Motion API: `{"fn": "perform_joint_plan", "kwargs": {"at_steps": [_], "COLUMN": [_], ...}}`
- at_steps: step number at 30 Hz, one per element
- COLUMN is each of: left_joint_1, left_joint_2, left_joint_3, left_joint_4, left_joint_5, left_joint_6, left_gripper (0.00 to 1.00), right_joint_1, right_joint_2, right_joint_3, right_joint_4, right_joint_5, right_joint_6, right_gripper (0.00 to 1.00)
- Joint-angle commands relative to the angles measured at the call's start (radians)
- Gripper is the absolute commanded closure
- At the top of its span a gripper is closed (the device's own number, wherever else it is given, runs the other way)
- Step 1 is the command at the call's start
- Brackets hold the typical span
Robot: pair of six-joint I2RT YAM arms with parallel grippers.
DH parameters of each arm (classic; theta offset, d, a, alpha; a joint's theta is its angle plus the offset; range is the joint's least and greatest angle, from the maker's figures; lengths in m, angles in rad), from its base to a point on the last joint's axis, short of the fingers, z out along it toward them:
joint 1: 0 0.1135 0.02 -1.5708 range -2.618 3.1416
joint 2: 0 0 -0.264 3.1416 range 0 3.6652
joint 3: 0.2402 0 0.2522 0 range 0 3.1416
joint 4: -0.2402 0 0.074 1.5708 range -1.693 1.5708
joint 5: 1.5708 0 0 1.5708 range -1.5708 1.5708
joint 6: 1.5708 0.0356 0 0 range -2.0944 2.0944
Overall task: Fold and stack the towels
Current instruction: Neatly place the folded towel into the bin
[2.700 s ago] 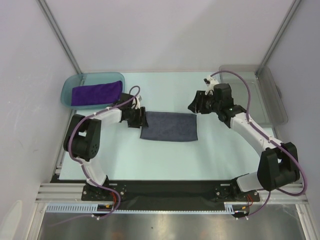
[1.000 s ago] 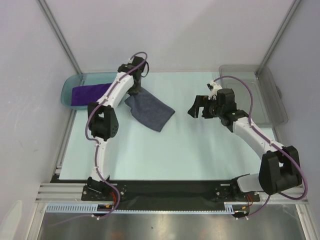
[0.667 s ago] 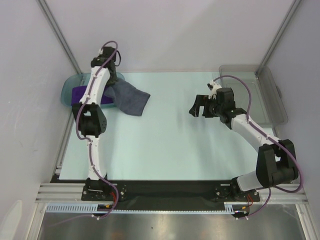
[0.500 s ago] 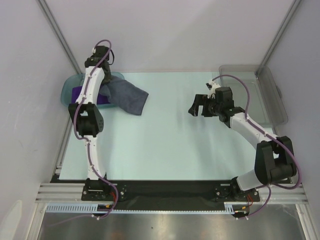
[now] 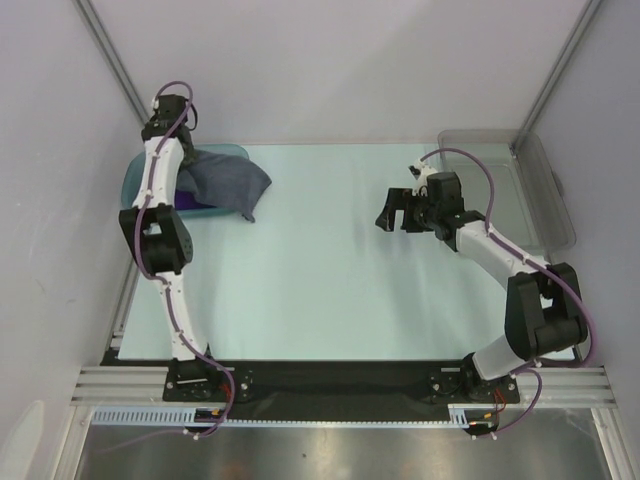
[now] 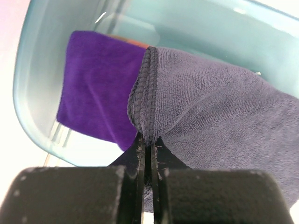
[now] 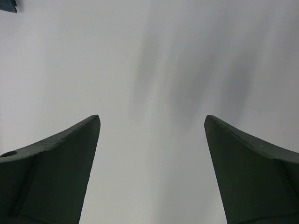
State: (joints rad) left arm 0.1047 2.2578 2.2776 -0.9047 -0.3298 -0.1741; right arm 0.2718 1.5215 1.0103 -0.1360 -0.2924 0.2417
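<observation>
Hem pinched tight in the left hand (image 6: pixel 149 154), the grey-blue towel (image 5: pixel 228 182) hangs over the teal tray (image 6: pixel 37 70), draping past its rim over the bench (image 5: pixel 330 280), above the purple towel (image 6: pixel 98 98) lying inside, while the right hand (image 5: pixel 397 213) hovers well apart, fingers spread wide.

Left arm (image 5: pixel 158 195) is swinging to the far left and now stretching out over the teal tray (image 5: pixel 128 186). Left gripper (image 6: pixel 148 140) is hauling the grey-blue towel (image 5: pixel 228 183) along by its hemmed edge. The towel is leaving the middle of the table (image 5: pixel 330 280), where it was lying flat, and is bunching over the tray's right rim, covering most of the purple towel (image 6: pixel 96 88). Right arm (image 5: pixel 490 250) is tucking its elbow in slightly leftward.
</observation>
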Motion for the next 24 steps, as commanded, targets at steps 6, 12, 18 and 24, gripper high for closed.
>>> {"fn": "perform_joint_plan", "kwargs": {"at_steps": [6,12,18,24], "left_joint_1": [0.058,0.105,0.13,0.145], "left_joint_2": [-0.126,-0.119,-0.104,-0.124], "left_joint_3": [-0.055,-0.087,-0.13,-0.231], "left_joint_4": [0.07,0.095,0.148,0.26], "left_joint_5": [-0.058,-0.054,-0.094,-0.164], "left_joint_6": [0.036,0.031,0.03,0.019], "left_gripper": [1.0,1.0,1.0,1.0], "right_joint_1": [0.006,0.004,0.003,-0.009], "right_joint_2": [0.016,0.017,0.037,0.04], "right_joint_3": [0.045,0.047,0.071,0.079], "right_joint_4": [0.035,0.032,0.029,0.018], "right_joint_5": [0.007,0.013,0.007,0.01], "right_joint_6": [-0.016,-0.024,-0.031,-0.038], "right_gripper": [0.0,0.0,0.0,0.0]}}
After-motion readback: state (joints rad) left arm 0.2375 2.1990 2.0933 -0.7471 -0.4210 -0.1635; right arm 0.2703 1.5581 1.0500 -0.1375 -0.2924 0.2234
